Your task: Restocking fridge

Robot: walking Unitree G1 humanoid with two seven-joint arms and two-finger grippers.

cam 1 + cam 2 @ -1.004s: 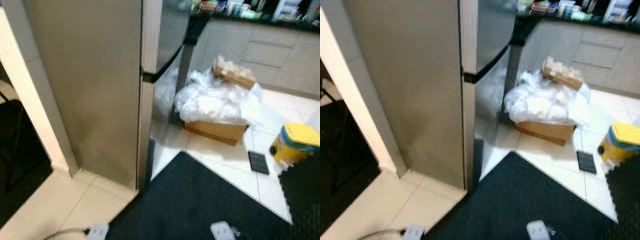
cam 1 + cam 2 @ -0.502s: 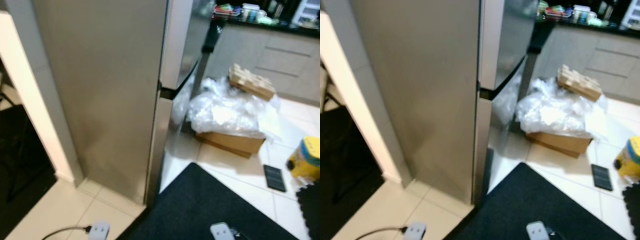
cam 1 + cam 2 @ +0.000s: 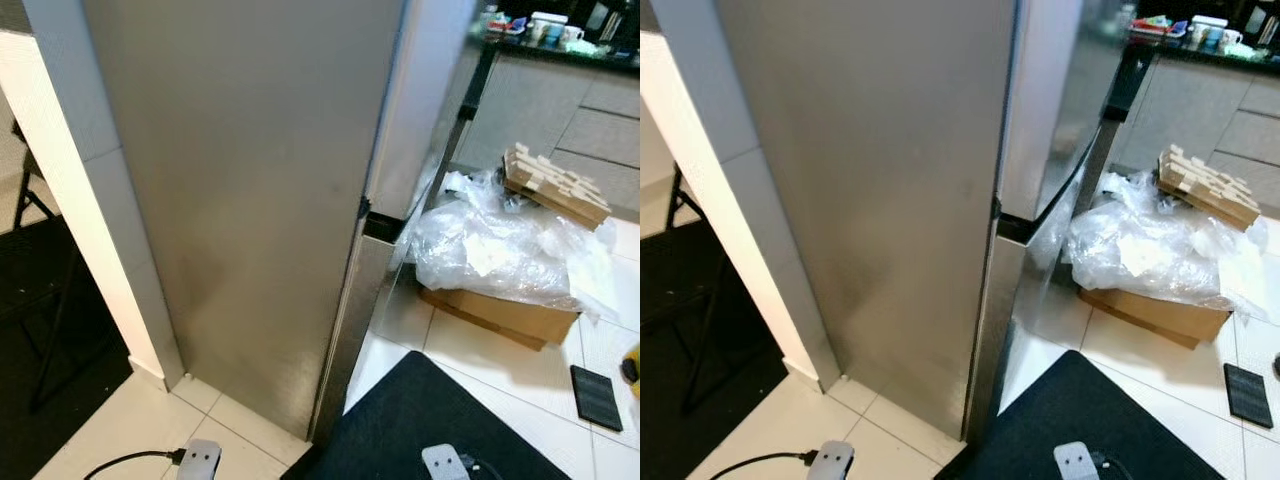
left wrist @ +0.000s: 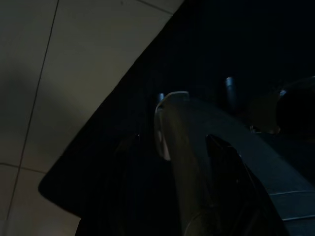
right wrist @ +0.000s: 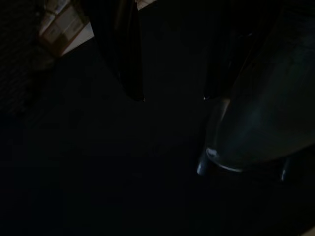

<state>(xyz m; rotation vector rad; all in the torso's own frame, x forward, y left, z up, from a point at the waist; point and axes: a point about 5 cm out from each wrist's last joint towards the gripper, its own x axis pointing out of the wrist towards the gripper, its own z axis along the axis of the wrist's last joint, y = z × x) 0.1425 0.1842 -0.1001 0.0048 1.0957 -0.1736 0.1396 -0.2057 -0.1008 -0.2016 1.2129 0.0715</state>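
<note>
a tall brushed stainless steel fridge (image 3: 260, 200) is seen from its side corner, with the flat grey side panel facing the camera and the two doors, upper and lower, shut along the right edge, a dark seam marking where they meet. the fridge is judged to be the thing to be restocked, and it is not yet opened. it is stood against a cream wall edge (image 3: 80, 200), with cream floor tiles (image 3: 150, 430) below and a black floor mat (image 3: 440, 420) laid in front of the doors, probably as a standing place. to the right, near the fridge front, a brown cardboard box (image 3: 500, 312) is set on the floor and covered with crumpled clear plastic wrap (image 3: 500, 250); it may be the stock to be unpacked, though its contents cannot be made out. a piece of cardboard packaging is rested on top of it. a small black flat device (image 3: 596, 397) is laid on the tiles, and a white part of the robot's own arm with black cable (image 3: 198, 458) is seen near the fridge base.

both arms are hung low and moving. in the dark wrist views, the left gripper (image 4: 172, 142) is pointed down over the mat edge, and its opening cannot be told. the right gripper (image 5: 172, 96) is held with its fingers apart, and nothing is gripped.
</note>
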